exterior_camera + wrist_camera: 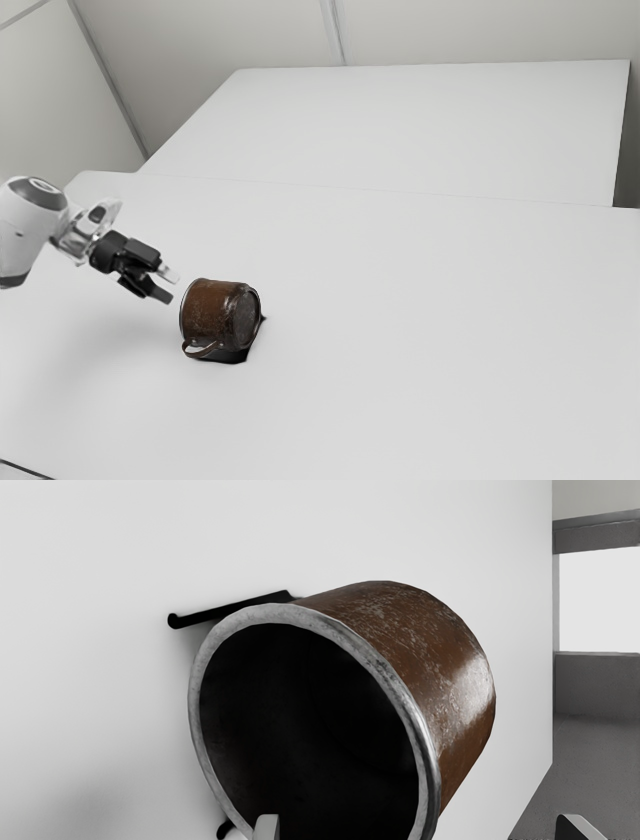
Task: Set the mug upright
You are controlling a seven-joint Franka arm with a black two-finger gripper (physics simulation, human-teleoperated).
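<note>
Table [430, 300]: white, spreading out below your gripper [167, 285]
Spread: fingers wide, nothing gripped
Mug [215, 312]: on its side, just ahead of those fingers
Uprighting: not there, folks; you've the grasp and the turn left
Rim [300, 615]: facing your gripper

A smooth white robot arm [28, 228] with dark grey bands enters from the exterior view's left. Beyond its silvery wrist [76, 240], a black two-finger gripper [168, 287] slants downward toward the exterior view's right, its fingers parted. In the wrist view, the grey fingertips [266, 827] stand well apart
</note>
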